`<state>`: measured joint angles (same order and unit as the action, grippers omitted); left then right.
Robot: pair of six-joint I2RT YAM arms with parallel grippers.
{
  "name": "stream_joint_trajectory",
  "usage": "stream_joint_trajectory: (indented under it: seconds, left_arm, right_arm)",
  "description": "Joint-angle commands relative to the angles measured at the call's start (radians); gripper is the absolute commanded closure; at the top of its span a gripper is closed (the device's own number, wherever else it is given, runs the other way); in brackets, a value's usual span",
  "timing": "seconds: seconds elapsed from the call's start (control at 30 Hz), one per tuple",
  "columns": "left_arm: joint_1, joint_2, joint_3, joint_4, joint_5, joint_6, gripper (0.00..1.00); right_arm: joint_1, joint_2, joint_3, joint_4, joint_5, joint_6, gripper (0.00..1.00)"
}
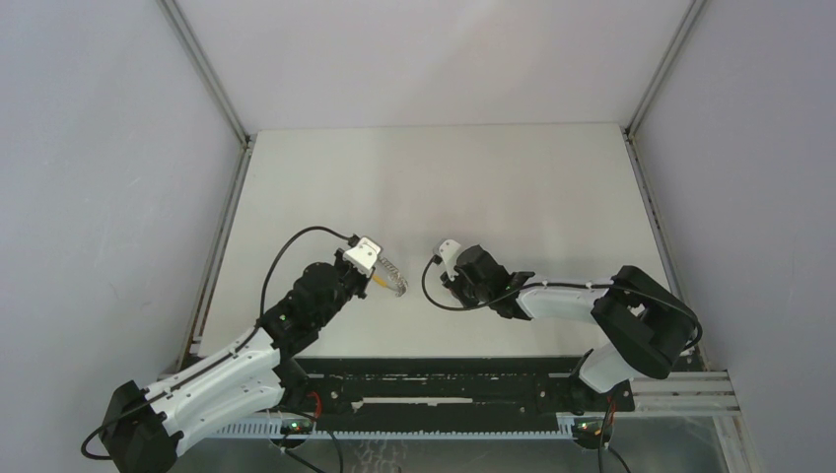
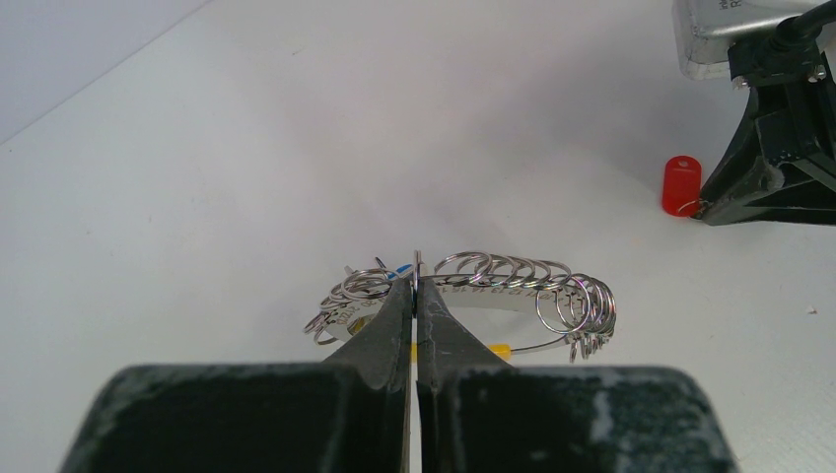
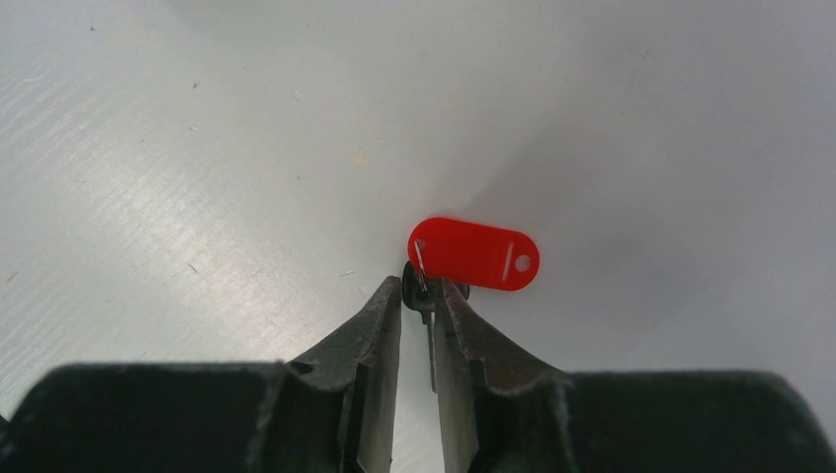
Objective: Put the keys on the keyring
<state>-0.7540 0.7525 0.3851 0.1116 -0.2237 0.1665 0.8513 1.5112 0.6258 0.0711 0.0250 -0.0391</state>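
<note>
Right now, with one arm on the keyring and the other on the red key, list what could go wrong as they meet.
The right gripper is still part open around the red key only at one end, so it may twist or slip out.
The left gripper holds the keyring by a thin edge; a push could swing it loose.
The small rings crowd the keyring, so the key may snag one.

High rear view over table (image 1: 444, 177); close low views along left pincer (image 2: 415, 283), right pincer (image 3: 422, 288).
</note>
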Motion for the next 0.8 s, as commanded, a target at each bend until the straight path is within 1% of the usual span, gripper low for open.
stream_joint_trajectory:
  seconds: [0.0, 0.33, 0.6, 0.77]
  left_arm:
    - [0.002, -0.005, -0.003, 0.074, 0.015, -0.012, 1.00]
    - [0.002, -0.005, -0.003, 0.075, 0.018, -0.012, 1.00]
    - [0.002, -0.002, -0.003, 0.074, 0.018, -0.012, 1.00]
    - [0.003, -0.003, -0.003, 0.074, 0.018, -0.010, 1.00]
  right_arm:
    - [0.004, -0.004, 0.028, 0.046, 0.004, -0.015, 0.81]
    - [0.004, 0.010, 0.028, 0.063, -0.004, -0.018, 0.83]
    - [0.006, 0.032, 0.042, 0.040, -0.004, -0.020, 0.86]
    - [0.008, 0.036, 0.041, 0.037, -0.006, -0.023, 0.93]
